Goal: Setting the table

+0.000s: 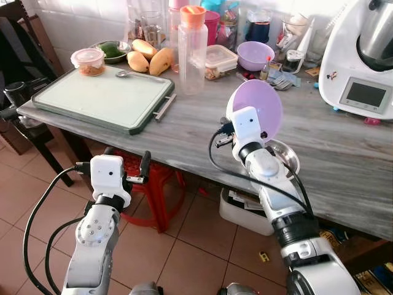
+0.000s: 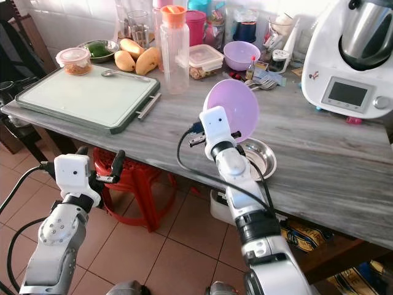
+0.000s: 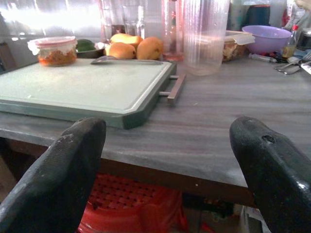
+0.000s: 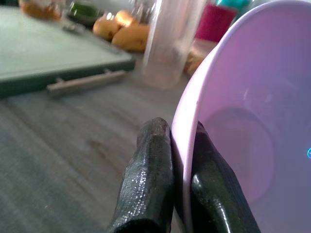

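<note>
My right gripper is shut on the rim of a light purple bowl, which it holds tilted on edge above the grey wooden table. A small steel bowl sits on the table directly below it. Farther back stands a second purple bowl, with forks lying beside it. My left gripper is open and holds nothing, held just in front of the table's front edge with its fingers facing a green-rimmed tray.
A spoon, mangoes and a lidded food tub lie at the tray's far side. A clear pitcher with an orange lid stands mid-table, a white kitchen machine at the right. A red stool is under the table.
</note>
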### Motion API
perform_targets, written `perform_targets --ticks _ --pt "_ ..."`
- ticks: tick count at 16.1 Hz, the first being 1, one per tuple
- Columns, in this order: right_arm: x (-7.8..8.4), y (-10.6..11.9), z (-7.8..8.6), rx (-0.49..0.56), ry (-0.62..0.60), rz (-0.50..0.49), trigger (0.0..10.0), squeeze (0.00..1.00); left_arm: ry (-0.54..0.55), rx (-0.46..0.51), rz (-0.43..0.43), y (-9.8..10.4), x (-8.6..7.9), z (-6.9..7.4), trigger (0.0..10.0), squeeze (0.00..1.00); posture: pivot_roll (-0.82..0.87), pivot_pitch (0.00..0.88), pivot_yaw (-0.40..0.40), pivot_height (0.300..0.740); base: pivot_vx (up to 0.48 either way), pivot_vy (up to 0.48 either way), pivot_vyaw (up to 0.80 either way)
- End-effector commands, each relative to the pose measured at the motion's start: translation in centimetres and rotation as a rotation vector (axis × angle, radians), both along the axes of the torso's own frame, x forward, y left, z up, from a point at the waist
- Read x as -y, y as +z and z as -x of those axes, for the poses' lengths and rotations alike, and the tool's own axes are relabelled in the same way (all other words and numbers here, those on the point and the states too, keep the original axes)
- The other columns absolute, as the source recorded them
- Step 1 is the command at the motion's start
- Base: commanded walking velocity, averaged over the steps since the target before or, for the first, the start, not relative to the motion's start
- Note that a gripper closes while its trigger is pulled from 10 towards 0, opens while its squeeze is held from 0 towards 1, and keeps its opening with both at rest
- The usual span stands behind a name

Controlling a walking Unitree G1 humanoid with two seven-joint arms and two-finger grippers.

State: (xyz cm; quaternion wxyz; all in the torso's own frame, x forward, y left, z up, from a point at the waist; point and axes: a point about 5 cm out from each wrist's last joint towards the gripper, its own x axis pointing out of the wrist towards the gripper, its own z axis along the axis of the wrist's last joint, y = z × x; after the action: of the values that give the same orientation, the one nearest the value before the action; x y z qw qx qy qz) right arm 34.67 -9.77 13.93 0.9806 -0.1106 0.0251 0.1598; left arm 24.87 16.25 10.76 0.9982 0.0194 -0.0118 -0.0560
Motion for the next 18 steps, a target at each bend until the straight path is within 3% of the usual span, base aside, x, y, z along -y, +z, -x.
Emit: perform_targets --ticks 1,6,11,14,15,16,18 --pt "-0.1 0.3 -0.3 -0.031 0.012 -0.001 10.0 0.00 -0.012 0.008 0.003 0.4 0.0 0.1 10.0 0.00 0.06 0.029 -0.007 0.740 0.000 0.000 0.00" --pt "-0.9 0.1 -1.0 -0.105 0.062 0.004 10.0 0.00 -0.076 -0.024 0.014 0.1 1.7 0.5 10.0 0.00 0.05 0.033 -0.009 0.740 0.000 0.000 0.00" --pt "-1.9 -0.8 -1.0 -0.145 0.124 0.014 10.0 0.00 -0.083 -0.039 0.014 0.1 1.7 0.6 10.0 0.00 0.06 0.038 -0.014 0.740 0.000 0.000 0.00" --pt "-1.6 -1.4 -0.8 -0.168 0.111 0.019 10.0 0.00 -0.090 -0.046 0.010 0.0 1.8 0.6 10.0 0.00 0.06 0.039 -0.014 0.740 0.000 0.000 0.00" --pt "-1.3 -1.6 -0.8 -0.174 0.103 0.018 10.0 0.70 -0.092 -0.049 0.010 0.0 1.9 0.6 10.0 0.00 0.06 0.040 -0.011 0.740 0.000 0.000 0.00" --pt "-1.1 -1.7 -0.9 -0.177 0.096 0.022 10.0 0.94 -0.095 -0.053 0.010 0.0 1.9 0.6 10.0 0.00 0.06 0.040 -0.011 0.740 0.000 0.000 0.00" --pt "-1.0 -1.8 -0.9 -0.181 0.092 0.021 10.0 0.97 -0.096 -0.056 0.008 -0.1 1.9 0.6 10.0 0.00 0.06 0.040 -0.010 0.740 0.000 0.000 0.00"
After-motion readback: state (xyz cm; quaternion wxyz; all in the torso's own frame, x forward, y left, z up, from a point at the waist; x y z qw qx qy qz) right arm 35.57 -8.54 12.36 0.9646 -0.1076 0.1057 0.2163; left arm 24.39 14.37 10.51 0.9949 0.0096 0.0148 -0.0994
